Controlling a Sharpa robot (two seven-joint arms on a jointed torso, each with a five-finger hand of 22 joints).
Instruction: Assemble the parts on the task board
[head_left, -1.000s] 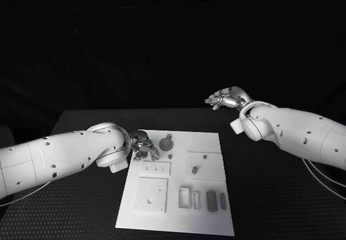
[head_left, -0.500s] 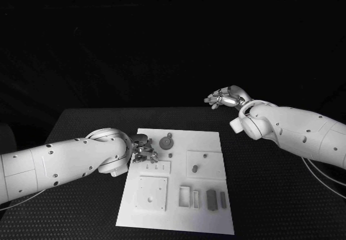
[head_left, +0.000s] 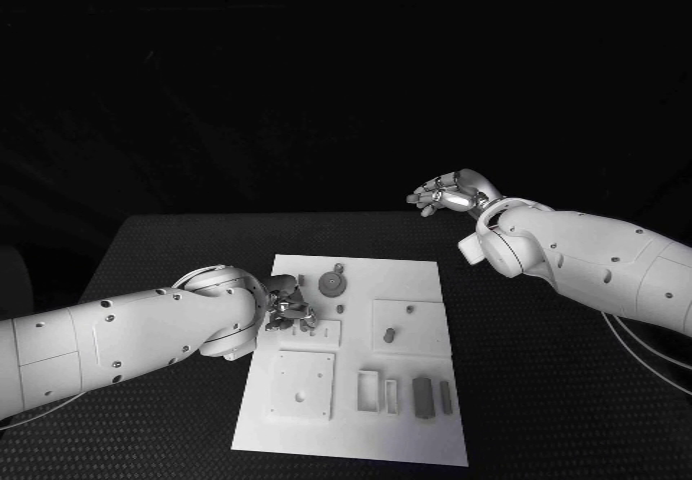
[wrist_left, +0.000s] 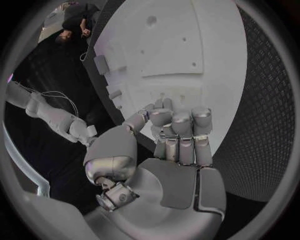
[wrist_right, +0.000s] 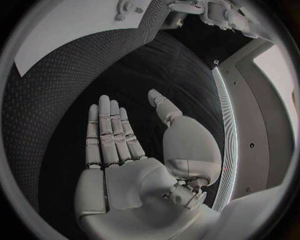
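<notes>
1. Two white arms work over a black table (head_left: 173, 250) with a fine woven, matte texture; its largest object is the task board (head_left: 418, 440), a flat, smooth white rectangular plate at the table's centre
2. On the board sit raised white square fixtures with small holes, one at about 7 o'clock (head_left: 303, 385) and one at about 3 o'clock (head_left: 408, 330); narrow white slots and dark grey bar-shaped parts (head_left: 423, 397) lie at about 5 o'clock, and a round grey disc part (head_left: 332, 287) at about 11 o'clock
3. The left hand (head_left: 289, 305), jointed silver metal, is at the board's 10 o'clock edge, fingers curled together; whether they clamp a small part I cannot tell
4. The right hand (head_left: 450, 193) hangs raised beyond the table's far edge at about 1 o'clock, fingers straight, slightly apart, holding nothing
5. Judged step: the left hand is picking or seating a part near the board's upper-left corner; next calls for fine alignment over a small fixture
</notes>
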